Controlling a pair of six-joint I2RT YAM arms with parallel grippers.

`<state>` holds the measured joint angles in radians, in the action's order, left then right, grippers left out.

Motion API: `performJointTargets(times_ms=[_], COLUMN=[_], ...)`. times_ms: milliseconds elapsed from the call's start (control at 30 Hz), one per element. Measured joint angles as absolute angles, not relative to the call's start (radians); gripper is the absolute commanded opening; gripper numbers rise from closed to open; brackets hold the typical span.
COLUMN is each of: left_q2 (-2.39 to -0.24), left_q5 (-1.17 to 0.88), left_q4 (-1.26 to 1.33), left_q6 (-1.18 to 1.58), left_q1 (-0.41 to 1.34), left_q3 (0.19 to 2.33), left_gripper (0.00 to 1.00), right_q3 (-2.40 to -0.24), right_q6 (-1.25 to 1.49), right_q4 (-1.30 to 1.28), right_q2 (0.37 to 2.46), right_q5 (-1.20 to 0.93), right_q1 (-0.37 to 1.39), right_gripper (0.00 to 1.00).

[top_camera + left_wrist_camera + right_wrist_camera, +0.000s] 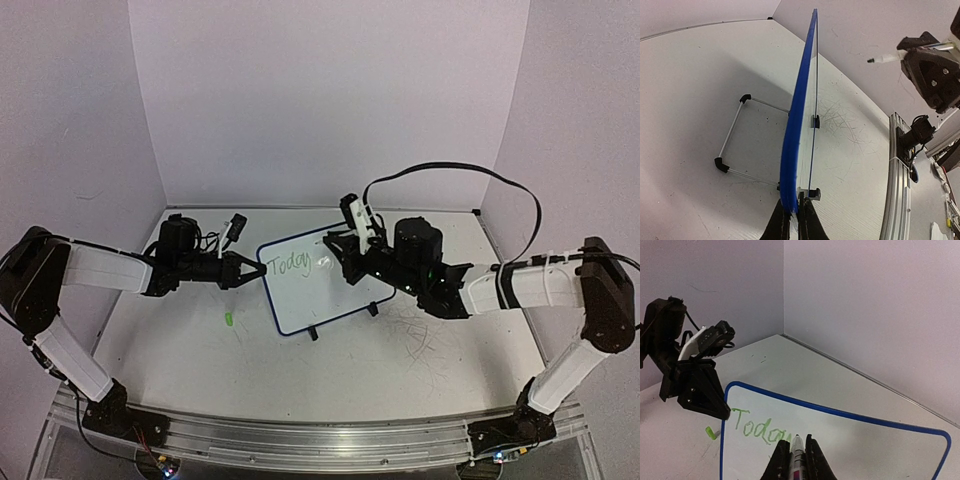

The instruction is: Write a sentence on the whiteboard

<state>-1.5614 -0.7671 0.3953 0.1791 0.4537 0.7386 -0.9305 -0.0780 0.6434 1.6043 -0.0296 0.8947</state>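
While outstretched, left arm [110,268] at whiteboard [320,295] edge.

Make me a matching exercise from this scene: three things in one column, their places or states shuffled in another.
1. left gripper
2. right gripper
3. green writing

A. shut on the marker
B. at the upper left of the whiteboard
C. shut on the whiteboard's edge

Pairs: 1-C, 2-A, 3-B.
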Motion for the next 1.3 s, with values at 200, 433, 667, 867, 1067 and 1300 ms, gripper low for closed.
performJointTargets(times_ms=[200, 433, 667, 867, 1067, 1300], left_q2=[-1.547, -1.543, -1.543, -1.543, -1.543, -1.543], left_q5=[-0.753, -0.748, -0.748, -0.748, -0.748, -0.748], left_q4=[0.38, 0.354, 0.346, 0.336, 0.33, 0.33], left_q6=[0.162, 0.153, 0.148, 0.142, 0.134, 0.13], left_q1=[0.463, 0.466, 0.466, 0.467, 0.468, 0.47], left_q3=[0.741, 0.751, 0.753, 0.76, 0.764, 0.765], left_gripper=[0.0, 0.0, 0.0, 0.0, 0.0, 0.0], right_q3=[-0.956, -0.976, -1.008, -1.008, -1.008, -1.008], right_q6=[-0.128, -0.116, -0.092, -0.078, -0.079, -0.079], right_q4=[0.633, 0.638, 0.646, 0.666, 0.691, 0.699], right_q2=[1.656, 1.695, 1.747, 1.754, 1.754, 1.754], right_q5=[-0.072, -0.048, -0.01, 0.042, 0.031, -0.011], right_q1=[0.923, 0.916, 0.906, 0.891, 0.883, 0.883], right_gripper=[0.0, 0.0, 0.0, 0.0, 0.0, 0.0])
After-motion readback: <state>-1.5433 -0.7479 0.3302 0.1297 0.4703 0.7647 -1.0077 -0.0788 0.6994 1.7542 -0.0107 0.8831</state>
